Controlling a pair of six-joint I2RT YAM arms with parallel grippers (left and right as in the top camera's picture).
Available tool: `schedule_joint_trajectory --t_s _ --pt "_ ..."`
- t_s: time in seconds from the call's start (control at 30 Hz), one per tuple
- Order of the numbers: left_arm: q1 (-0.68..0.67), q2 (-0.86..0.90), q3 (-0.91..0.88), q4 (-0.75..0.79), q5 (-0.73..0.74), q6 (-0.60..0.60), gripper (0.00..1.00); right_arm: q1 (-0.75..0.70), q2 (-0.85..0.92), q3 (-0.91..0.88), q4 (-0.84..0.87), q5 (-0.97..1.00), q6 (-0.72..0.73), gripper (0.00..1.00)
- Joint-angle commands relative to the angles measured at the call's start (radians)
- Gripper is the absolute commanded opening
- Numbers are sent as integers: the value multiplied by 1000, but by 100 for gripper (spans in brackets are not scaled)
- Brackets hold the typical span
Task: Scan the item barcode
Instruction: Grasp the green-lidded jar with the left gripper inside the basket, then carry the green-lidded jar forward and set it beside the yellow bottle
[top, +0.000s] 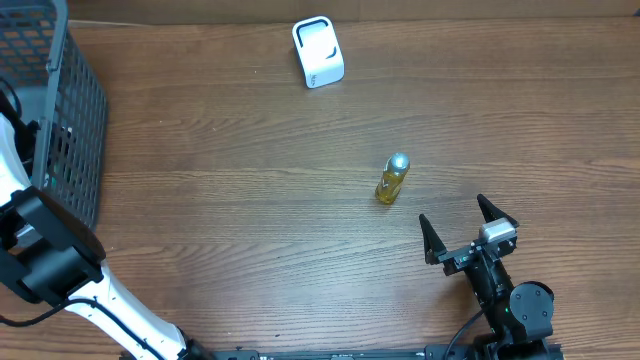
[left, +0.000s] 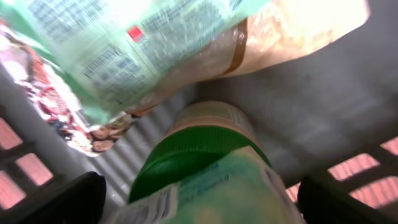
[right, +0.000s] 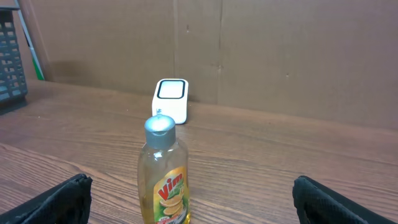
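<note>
Nearby, at the front edge of the surface (top: 220, 200), the right arm (top: 500, 290) is held low, and the right gripper (top: 452, 210) is spread wide with nothing in it, angled toward the far left. Just past its fingertips and clear of them, a small bottle (top: 392, 178) of yellow liquid with a silver cap is stood upright. In the right wrist view the bottle is framed between the two dark fingers (right: 56, 199). Farther back, near the far edge, a white scanner (top: 318, 52) is set, almost in line behind the bottle.

At the left side, the left arm (top: 50, 255) is bent over into a grey mesh basket (top: 80, 110). The left gripper (left: 199, 208) is hidden from above. In its own wrist view it is seen fully spread, with a green-lidded container (left: 193, 155) lying between the fingers; whether it is touched cannot be told. Printed green packets (left: 106, 50) are piled just beyond it in the basket.

Brown wood grain is shown across the surface, and a cardboard wall (right: 280, 56) is seen behind it.
</note>
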Motion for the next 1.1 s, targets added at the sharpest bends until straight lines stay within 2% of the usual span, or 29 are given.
schedule_joint_trajectory --t_s 0.0,0.17,0.2,0.23,0.33,0.4,0.6,0.87,1.07 --pt "-23 13 -50 14 35 28 97 -3 -7 -10 3 9 -3 100" --pt "-23 13 -99 52 35 28 92 -3 -7 -10 3 9 -3 100" --pt "-23 13 -106 59 34 28 89 -3 -7 -10 3 9 -3 100" --pt "-23 13 -106 63 34 28 83 -3 -7 -10 3 9 -3 100" --pt "-20 11 -94 62 35 29 55 -3 -7 -10 3 9 -3 100" --pt "-18 8 -76 53 35 36 47 -3 -7 -10 3 9 -3 100" --pt "-12 -1 109 -74 34 39 48 -3 -7 -10 3 9 -3 100" --pt "-8 -6 644 -341 43 -12 50 -3 -7 -10 3 9 -3 100" --pt "-38 -25 953 -463 167 -26 51 -3 -7 -10 3 9 -3 100"
